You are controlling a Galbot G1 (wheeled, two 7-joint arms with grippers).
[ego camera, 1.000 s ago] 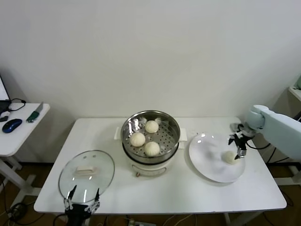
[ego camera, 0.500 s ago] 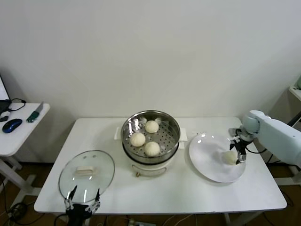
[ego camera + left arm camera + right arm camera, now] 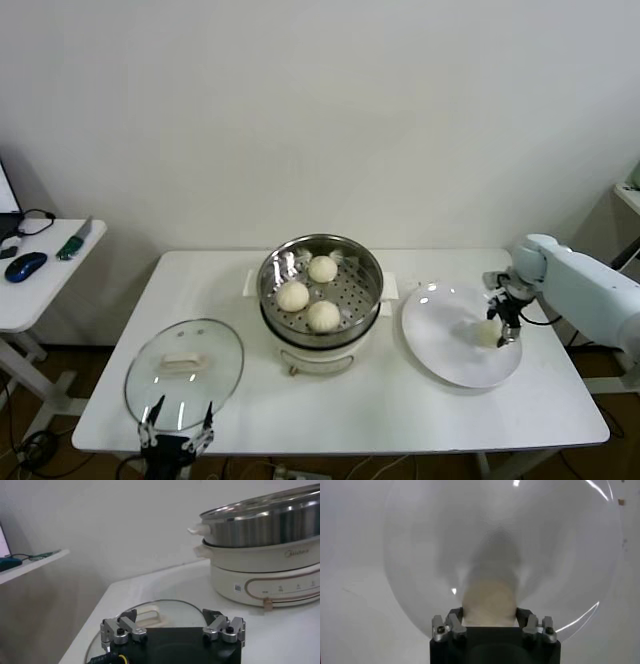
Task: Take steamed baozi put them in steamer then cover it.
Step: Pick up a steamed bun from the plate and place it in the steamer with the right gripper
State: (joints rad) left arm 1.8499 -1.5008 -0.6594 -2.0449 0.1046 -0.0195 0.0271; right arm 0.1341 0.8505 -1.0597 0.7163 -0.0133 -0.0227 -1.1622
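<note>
**Inspector:** Right gripper (image 3: 497,325) first.

**Assistant:** It is down over the white plate (image 3: 440,340), jaws set on either side of the last baozi (image 3: 489,602). The wrist view shows the fingers (image 3: 456,622) at the bun's flanks, but it is not yet closed on the bun. The bun appears to rest on the plate, though I cannot tell for certain from this angle.

**Inspector:** Position of that bun?

**Assistant:** On the plate's right part, at the table's (image 3: 420,410) right end.

**Inspector:** Other buns?

**Assistant:** Three baozi in the steamer (image 3: 345,258): rear (image 3: 322,268), left (image 3: 292,295), front (image 3: 323,315). The steamer stands at table centre, just beside the plate.

**Inspector:** The cover?

**Assistant:** The cover (image 3: 184,371) lies flat on the table's front left, well apart from the steamer, handle up.

**Inspector:** Left gripper?

**Assistant:** Left gripper (image 3: 172,630) idles at the table's near edge, just beside the cover, jaws spread wide, holding nothing.
</note>
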